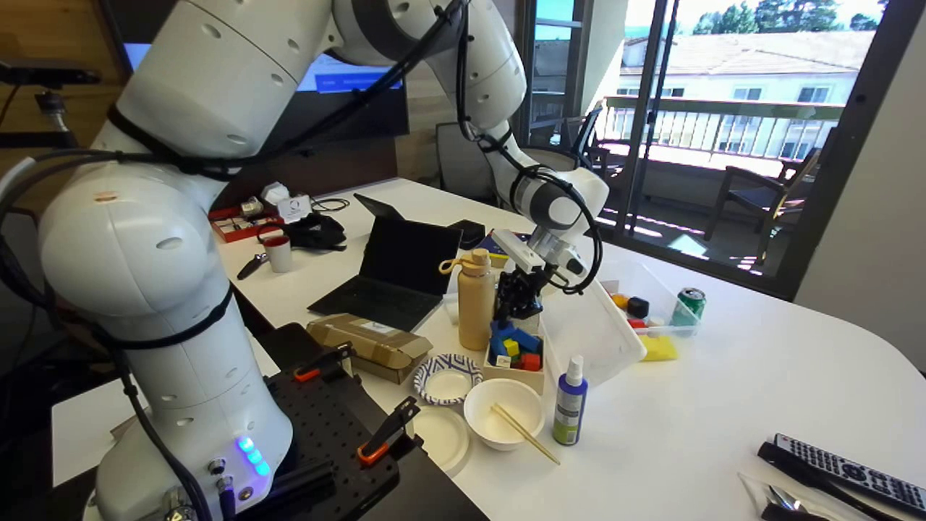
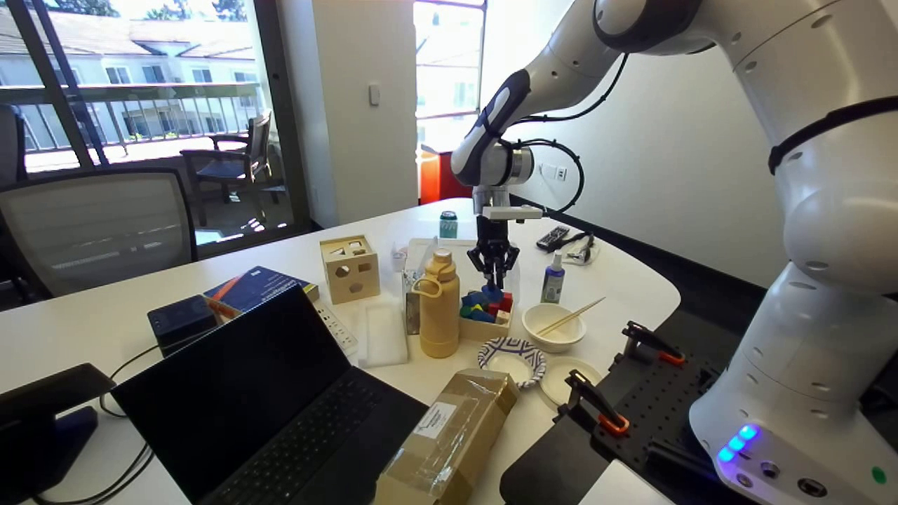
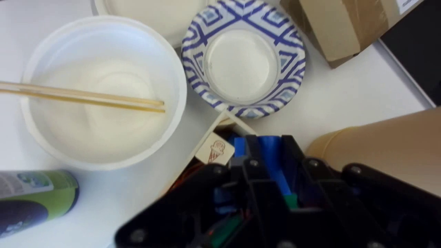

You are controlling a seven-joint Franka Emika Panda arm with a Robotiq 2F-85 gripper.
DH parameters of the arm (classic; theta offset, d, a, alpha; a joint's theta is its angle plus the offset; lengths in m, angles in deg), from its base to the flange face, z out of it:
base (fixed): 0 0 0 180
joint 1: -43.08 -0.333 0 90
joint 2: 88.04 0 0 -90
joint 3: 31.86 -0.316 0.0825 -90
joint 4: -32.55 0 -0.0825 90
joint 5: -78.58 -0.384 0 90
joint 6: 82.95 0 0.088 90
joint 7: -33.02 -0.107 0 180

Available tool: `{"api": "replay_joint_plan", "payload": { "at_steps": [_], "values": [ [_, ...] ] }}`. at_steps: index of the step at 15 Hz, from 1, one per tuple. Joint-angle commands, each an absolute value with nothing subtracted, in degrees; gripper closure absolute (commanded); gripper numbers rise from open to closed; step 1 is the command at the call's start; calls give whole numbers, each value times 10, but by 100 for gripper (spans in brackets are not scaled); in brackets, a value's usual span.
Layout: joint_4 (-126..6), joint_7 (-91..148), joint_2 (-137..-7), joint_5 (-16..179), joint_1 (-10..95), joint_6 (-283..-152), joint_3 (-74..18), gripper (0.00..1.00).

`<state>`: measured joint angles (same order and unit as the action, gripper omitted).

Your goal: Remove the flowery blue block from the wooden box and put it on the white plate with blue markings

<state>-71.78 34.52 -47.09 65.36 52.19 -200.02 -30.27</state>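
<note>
A flowery blue block (image 3: 269, 151) sits right of and below the centre of the wrist view, between the fingers (image 3: 253, 152) of a robot gripper (image 3: 269, 138). The removal looks to be the step in hand, with placing yet to come. The next move would call for finishing the lift clear of the wooden box (image 2: 484, 330), then a short carry toward the top of the wrist view and a release over the white plate with blue markings (image 3: 241, 63), whose middle lies bare at upper centre.

The fingers stand narrow, blue filling the gap between them near the tips, in what appears to be a hold on the block; how firm, the pictures do not show. More blue shows just left of the finger at left, and whether it belongs to the same block or a neighbour cannot be told. In both exterior views the tips are above the box's contents.

Near it in the box lies a cream block (image 3: 215, 148) printed with an ice-cream cone, which could be dragged along in the lift. At left of the wrist view, a white bowl (image 3: 103, 144) holding chopsticks (image 3: 82, 93) stands beside the plate; at right, a tan bottle (image 3: 375, 148) rises close to the gripper, leaving little room for a sideways swing.
</note>
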Motion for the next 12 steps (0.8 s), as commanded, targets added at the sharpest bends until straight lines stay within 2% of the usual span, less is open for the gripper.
{"api": "replay_joint_plan", "payload": {
  "at_steps": [1, 3, 12],
  "values": [
    [-776, 330, -524, 629, 522, -1925, -310, 95],
    [-799, 312, -528, 617, 514, -1912, -306, 95],
    [-841, 232, -479, 588, 489, -2021, -300, 95]
  ]
}}
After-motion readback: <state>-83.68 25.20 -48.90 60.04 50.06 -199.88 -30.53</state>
